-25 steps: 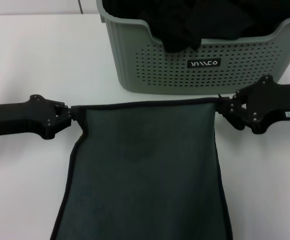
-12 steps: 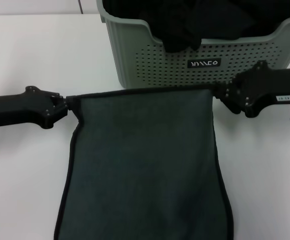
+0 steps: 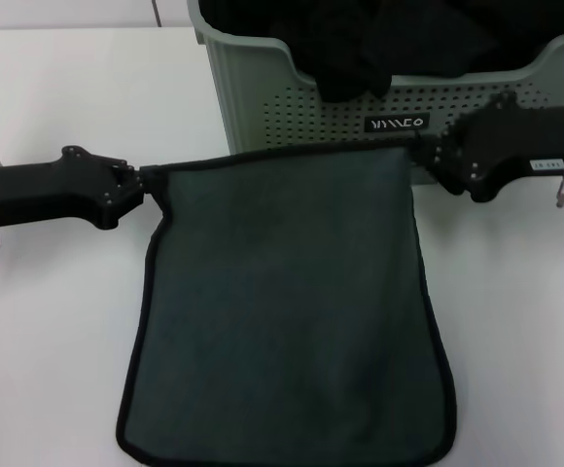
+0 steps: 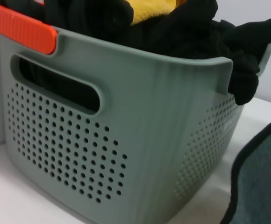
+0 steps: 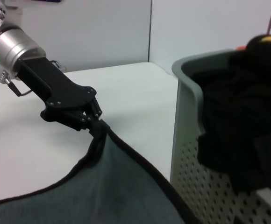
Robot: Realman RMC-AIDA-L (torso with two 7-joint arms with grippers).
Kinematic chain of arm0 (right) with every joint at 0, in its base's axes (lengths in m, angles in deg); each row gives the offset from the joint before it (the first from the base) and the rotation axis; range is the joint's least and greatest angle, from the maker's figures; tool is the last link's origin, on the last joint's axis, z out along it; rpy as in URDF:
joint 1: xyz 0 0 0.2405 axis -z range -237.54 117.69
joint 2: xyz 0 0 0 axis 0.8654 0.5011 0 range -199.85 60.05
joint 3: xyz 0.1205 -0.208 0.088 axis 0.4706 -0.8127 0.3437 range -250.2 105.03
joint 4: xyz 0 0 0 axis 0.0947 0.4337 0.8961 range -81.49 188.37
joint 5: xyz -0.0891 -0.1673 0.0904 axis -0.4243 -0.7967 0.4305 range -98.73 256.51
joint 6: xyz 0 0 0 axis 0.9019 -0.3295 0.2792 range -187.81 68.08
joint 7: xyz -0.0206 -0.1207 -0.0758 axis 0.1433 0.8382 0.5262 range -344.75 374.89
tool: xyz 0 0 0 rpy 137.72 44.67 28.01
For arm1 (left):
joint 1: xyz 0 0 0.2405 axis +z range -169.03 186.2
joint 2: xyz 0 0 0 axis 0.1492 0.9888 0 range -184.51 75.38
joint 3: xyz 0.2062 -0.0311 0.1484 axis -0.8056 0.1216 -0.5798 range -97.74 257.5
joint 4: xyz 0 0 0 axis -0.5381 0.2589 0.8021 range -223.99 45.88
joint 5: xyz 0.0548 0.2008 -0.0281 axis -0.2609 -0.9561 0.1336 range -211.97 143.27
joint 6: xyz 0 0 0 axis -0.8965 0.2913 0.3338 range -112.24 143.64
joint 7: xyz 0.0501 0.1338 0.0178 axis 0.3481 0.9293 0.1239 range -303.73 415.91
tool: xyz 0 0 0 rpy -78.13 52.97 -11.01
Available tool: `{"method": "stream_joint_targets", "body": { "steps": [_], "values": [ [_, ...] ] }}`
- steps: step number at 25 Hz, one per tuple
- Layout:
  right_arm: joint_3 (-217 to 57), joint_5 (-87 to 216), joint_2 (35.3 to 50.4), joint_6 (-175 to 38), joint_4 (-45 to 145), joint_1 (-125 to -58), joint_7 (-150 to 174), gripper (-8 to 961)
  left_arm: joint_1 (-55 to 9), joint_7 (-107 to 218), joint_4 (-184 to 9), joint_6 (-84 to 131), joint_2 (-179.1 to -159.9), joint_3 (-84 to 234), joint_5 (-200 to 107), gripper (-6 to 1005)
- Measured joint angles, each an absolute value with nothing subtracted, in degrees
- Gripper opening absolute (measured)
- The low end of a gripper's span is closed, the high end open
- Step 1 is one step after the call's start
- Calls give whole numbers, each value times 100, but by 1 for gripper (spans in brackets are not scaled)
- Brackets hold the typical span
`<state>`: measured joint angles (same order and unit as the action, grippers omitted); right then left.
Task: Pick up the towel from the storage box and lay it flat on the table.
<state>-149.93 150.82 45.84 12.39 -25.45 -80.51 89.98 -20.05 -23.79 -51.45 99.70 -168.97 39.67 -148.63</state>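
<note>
The towel (image 3: 287,302) hangs stretched between my two grippers, dark grey-green side towards the head camera, with black edging. Its lower edge lies on the table (image 3: 58,341). My left gripper (image 3: 144,182) is shut on the towel's upper left corner. My right gripper (image 3: 416,146) is shut on the upper right corner, close in front of the storage box (image 3: 311,122). The grey-green perforated box stands at the back, full of black cloths (image 3: 360,44). The right wrist view shows the left gripper (image 5: 94,122) pinching the towel (image 5: 103,196). The left wrist view shows the box (image 4: 126,140) and a towel edge (image 4: 261,182).
A yellow cloth (image 4: 152,9) shows among the black cloths in the box in the left wrist view. The box has an orange handle piece (image 4: 21,28). A wall (image 5: 103,32) stands behind the table. White tabletop lies to the left and right of the towel.
Both grippers have moved towards the box with the towel. The towel's lower edge has come into view.
</note>
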Motion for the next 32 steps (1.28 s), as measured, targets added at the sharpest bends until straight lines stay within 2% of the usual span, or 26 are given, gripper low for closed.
{"method": "stream_joint_targets", "body": {
  "steps": [21, 23, 28, 31, 32],
  "values": [
    [-15066, 14806, 4598, 968, -2251, -8325, 8332, 87, -2072, -2334, -5294, 9504, -16985, 3995, -14722, 30],
    [-15068, 14812, 4597, 985, -2251, -8309, 8304, 174, -2060, -2289, -5298, 9477, -16987, 3996, -14644, 30],
    [-15056, 14910, 4594, 1088, -2302, -8211, 8277, 399, -2026, -2163, -5265, 9502, -16978, 3998, -14522, 240],
    [-14988, 15193, 4588, 1290, -2232, -8139, 8403, 541, -1964, -1906, -5281, 9833, -16950, 3999, -14259, 474],
    [-14935, 15398, 4582, 1413, -2125, -8097, 8586, 563, -1920, -1719, -5294, 10080, -16944, 3997, -14133, 478]
  ]
}}
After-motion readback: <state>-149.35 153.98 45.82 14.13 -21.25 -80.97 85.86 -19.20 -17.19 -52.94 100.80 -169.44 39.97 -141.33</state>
